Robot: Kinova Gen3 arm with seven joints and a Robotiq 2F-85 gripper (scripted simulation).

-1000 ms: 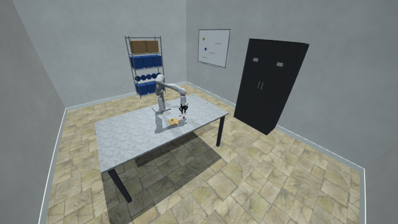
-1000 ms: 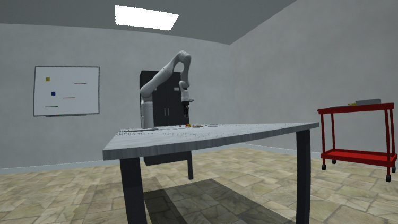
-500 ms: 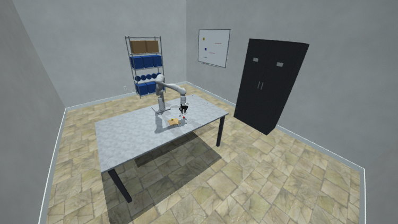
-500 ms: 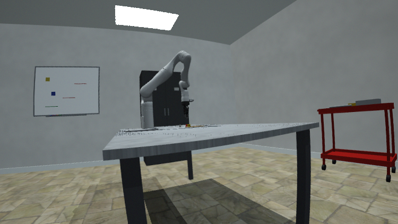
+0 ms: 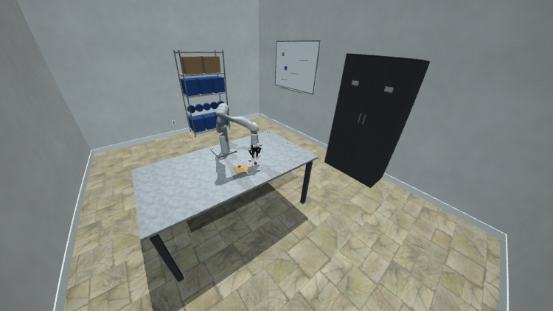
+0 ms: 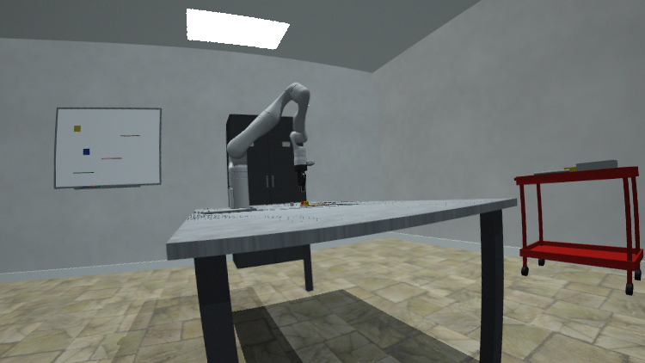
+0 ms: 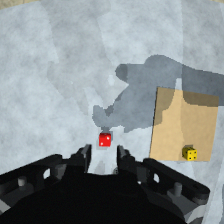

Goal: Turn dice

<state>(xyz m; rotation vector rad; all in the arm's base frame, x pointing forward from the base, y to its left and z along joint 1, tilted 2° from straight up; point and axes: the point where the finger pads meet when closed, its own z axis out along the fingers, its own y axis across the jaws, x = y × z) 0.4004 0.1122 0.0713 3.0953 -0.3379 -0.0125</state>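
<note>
Red die [image 7: 104,139]: flat on the grey table [image 7: 45,85], off the mat, well left of it; lies just ahead of the gap between the fingertips, not between them. Face number looks like a two.
Gripper [image 7: 104,156]: hangs above the table, pointing down; jaws part-way open, nothing between them. Left finger [image 7: 85,154] and right one flank a strip of bare table top.
White die: a pale speck low between the fingers in the wrist view, mostly hidden; cannot tell its face or exact place.
Arm shadow [image 7: 145,95]: dark patch running from near the red die across the mat's upper left corner.
Mat [image 7: 175,125]: tan, flat on the table, right of the gripper.
Yellow die [image 7: 189,153]: on the mat, near its lower right edge, fully within the border. Dark pips visible, count not readable.
Room, top view: wire shelf rack [image 5: 176,73] with blue bins, whiteboard [image 5: 296,66], black cabinet [image 5: 371,116].
</note>
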